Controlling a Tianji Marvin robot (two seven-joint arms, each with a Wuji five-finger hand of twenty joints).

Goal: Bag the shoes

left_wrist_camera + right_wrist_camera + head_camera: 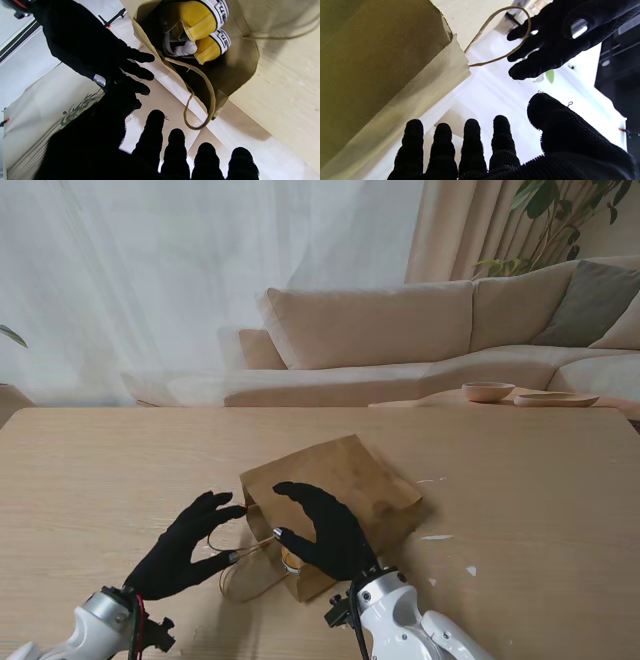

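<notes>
Looking down from the stand, I see the bag (335, 505) lying on its side on the bench (90, 470), mouth toward me. My left hand (185, 548) hovers just left of the mouth, fingers spread, holding nothing. My right hand (325, 530) is over the bag's near end, fingers apart too.

From my left wrist, the shoes (200, 30) sit inside the bag (237, 62), yellow with white soles, and a handle (200, 100) loops out of the mouth.

From my right wrist, the bag's (370, 62) side and the handle (500, 32) show, my left hand (552, 42) beyond it.
</notes>
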